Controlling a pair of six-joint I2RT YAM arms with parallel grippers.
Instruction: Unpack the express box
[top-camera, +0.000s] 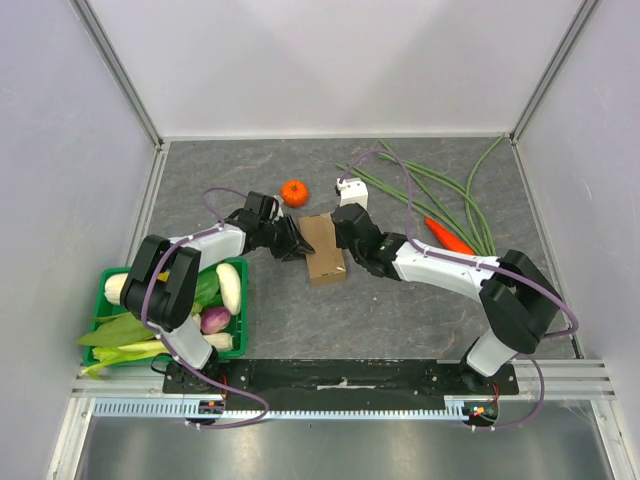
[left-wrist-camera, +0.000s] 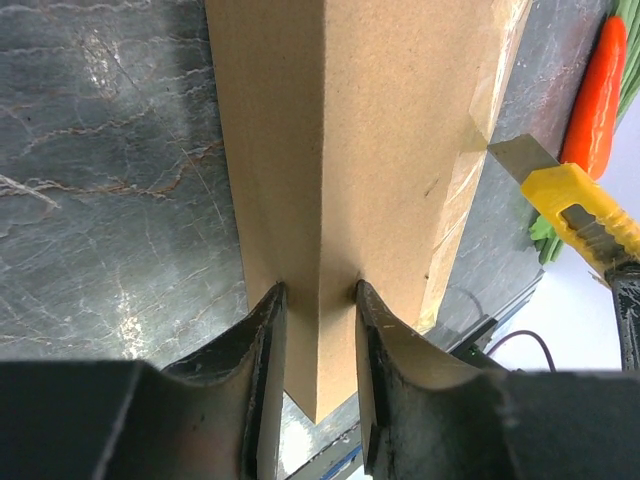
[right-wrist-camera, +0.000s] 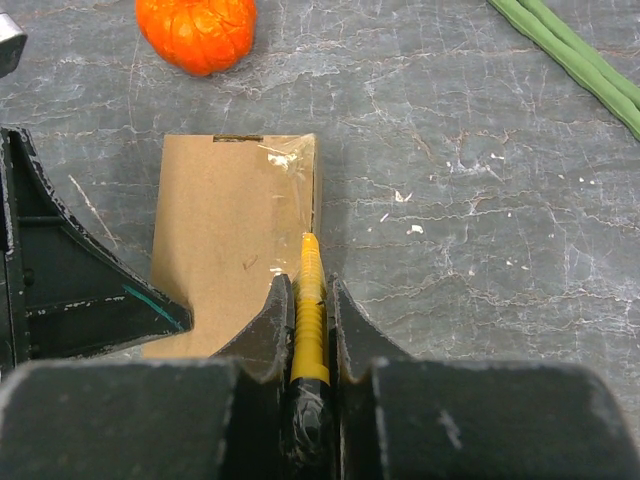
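Express box, mid-bench, lid shut and tape seemingly uncut: left pincer pinching its left edge, right pincer clamped on yellow utility knife, blade at taped seam; slitting, opening and emptying remain.

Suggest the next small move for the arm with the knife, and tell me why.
Probably ease the right end effector forward so the utility knife cuts along the clear tape at the edge of the express box. The knife tip sits right at that taped edge, the box looks closed, and the left end effector pinches the box's left edge, so it should hold steady under the cut.
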